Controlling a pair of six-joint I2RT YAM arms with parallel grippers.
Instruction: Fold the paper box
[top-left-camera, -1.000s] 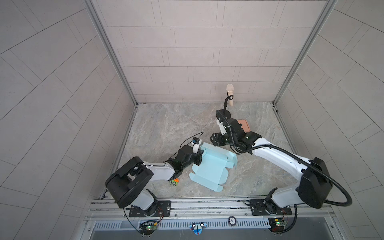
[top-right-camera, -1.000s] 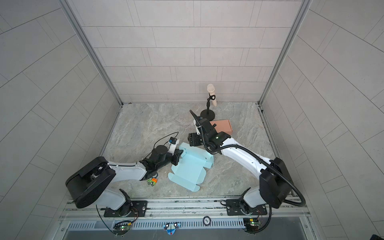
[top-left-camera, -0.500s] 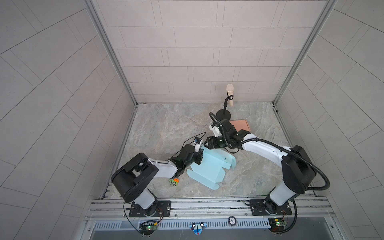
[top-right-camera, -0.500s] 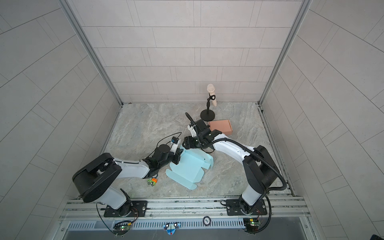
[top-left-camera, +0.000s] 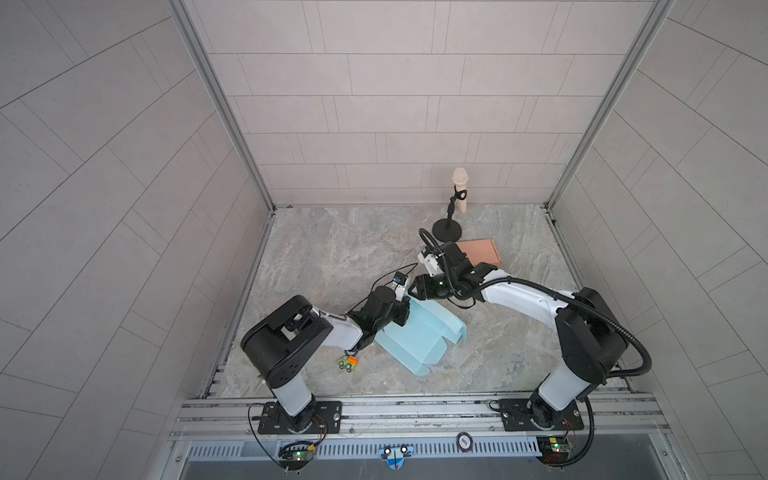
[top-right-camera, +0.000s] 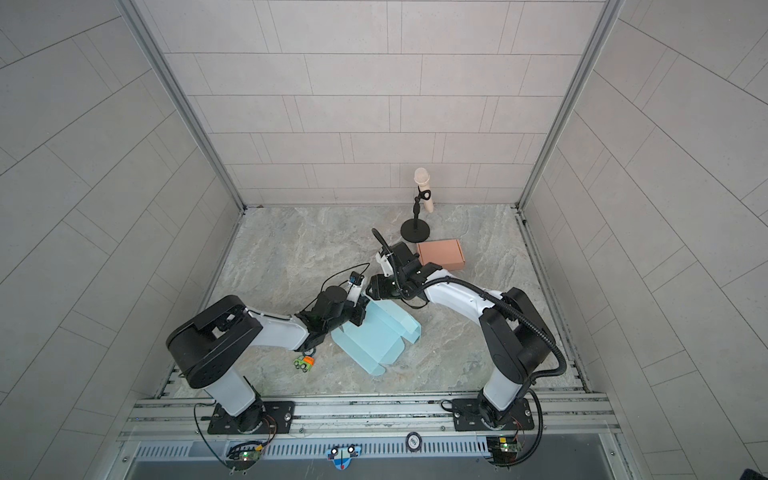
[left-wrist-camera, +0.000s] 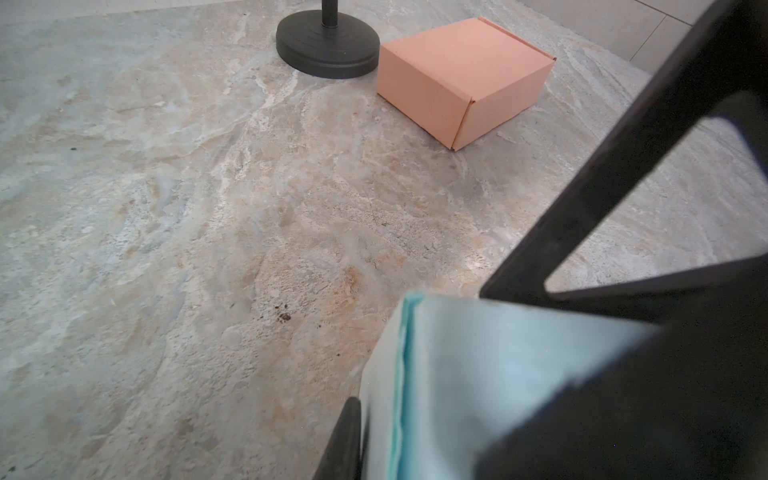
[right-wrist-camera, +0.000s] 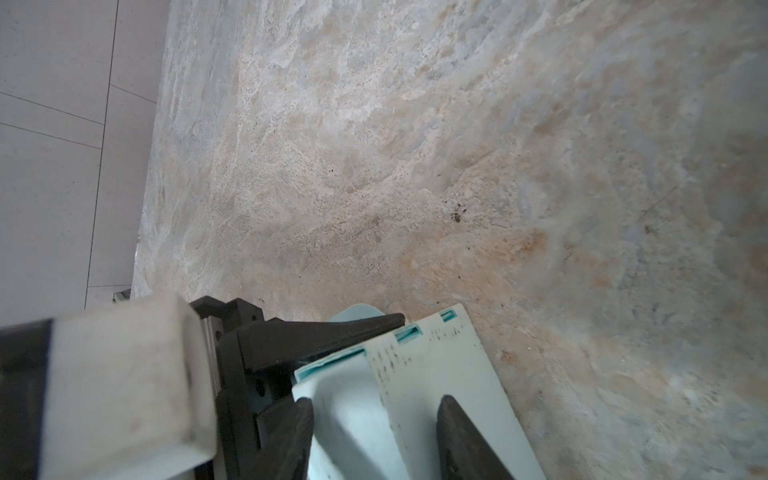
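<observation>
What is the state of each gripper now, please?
Left gripper: closed on an edge of the light blue paper box.
Right gripper: open, jaws apart over a flap of that box, nothing clamped.

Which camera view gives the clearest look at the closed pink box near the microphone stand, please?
The left wrist view: the pink box appears close up, with its lid and two sides showing. In both top views it is small, and the right arm covers its near corner. The right wrist view does not show it.
</observation>
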